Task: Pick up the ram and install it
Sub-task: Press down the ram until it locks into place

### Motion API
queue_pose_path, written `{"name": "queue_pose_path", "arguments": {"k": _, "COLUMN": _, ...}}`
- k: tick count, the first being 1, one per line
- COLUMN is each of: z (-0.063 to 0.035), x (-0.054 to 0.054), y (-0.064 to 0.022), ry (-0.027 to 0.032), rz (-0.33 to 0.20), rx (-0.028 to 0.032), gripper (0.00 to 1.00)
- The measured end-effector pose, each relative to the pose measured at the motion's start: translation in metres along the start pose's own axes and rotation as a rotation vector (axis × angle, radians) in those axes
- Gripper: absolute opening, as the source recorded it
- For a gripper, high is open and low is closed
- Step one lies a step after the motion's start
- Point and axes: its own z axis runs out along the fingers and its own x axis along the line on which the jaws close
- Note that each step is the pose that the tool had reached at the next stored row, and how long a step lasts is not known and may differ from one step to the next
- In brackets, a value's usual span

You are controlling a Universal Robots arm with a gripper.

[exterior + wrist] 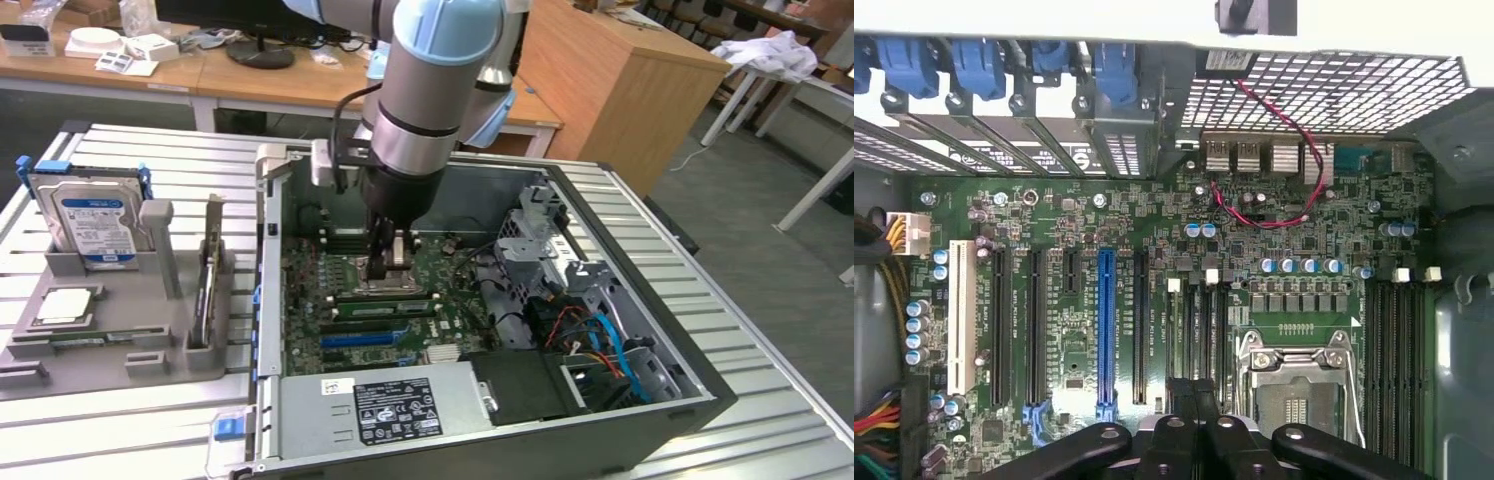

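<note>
The gripper (390, 268) was inside the open computer case (641, 420), fingers closed together, just above the ram (383, 307) on the motherboard (1154, 210).

Grey floor (747, 240) — wooden desks (267, 85) and a cabinet (601, 90) behind.

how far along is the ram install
Pick-up looks done: the ram is inside the PC case, lying along the memory slots beside the CPU socket. In hand: the tool is shut and sits right above the stick, over those slots. Left: I cannot tell whether the stick is pushed fully home or the latches have closed.
</note>
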Motion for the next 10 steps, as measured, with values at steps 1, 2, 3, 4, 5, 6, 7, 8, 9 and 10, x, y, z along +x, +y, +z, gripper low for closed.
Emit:
{"name": "queue_pose_path", "arguments": {"k": 1, "z": -0.0015, "x": 0.000, "y": 0.0000, "ry": 0.0000, "rz": 0.000, "rx": -0.0001, "gripper": 0.11}}
{"name": "queue_pose_path", "arguments": {"k": 2, "z": -0.0031, "x": 0.000, "y": 0.0000, "ry": 0.0000, "rz": 0.000, "rx": -0.0001, "gripper": 0.11}}
{"name": "queue_pose_path", "arguments": {"k": 3, "z": -0.0047, "x": 0.000, "y": 0.0000, "ry": 0.0000, "rz": 0.000, "rx": -0.0001, "gripper": 0.11}}
{"name": "queue_pose_path", "arguments": {"k": 4, "z": -0.0063, "x": 0.000, "y": 0.0000, "ry": 0.0001, "rz": 0.000, "rx": -0.0001, "gripper": 0.11}}
{"name": "queue_pose_path", "arguments": {"k": 5, "z": -0.0079, "x": 0.000, "y": 0.0000, "ry": 0.0000, "rz": 0.000, "rx": -0.0001, "gripper": 0.11}}
{"name": "queue_pose_path", "arguments": {"k": 6, "z": -0.0094, "x": -0.001, "y": -0.0001, "ry": 0.0000, "rz": 0.000, "rx": 0.0000, "gripper": 0.11}}
{"name": "queue_pose_path", "arguments": {"k": 7, "z": -0.0109, "x": -0.001, "y": -0.0001, "ry": 0.0000, "rz": 0.000, "rx": 0.0000, "gripper": 0.11}}
{"name": "queue_pose_path", "arguments": {"k": 8, "z": -0.0125, "x": -0.001, "y": -0.0001, "ry": 0.0000, "rz": 0.000, "rx": -0.0001, "gripper": 0.11}}
{"name": "queue_pose_path", "arguments": {"k": 9, "z": -0.0141, "x": -0.001, "y": -0.0001, "ry": 0.0000, "rz": 0.000, "rx": -0.0001, "gripper": 0.11}}
{"name": "queue_pose_path", "arguments": {"k": 10, "z": -0.0158, "x": -0.001, "y": -0.0001, "ry": 0.0000, "rz": 0.000, "rx": 0.0000, "gripper": 0.11}}
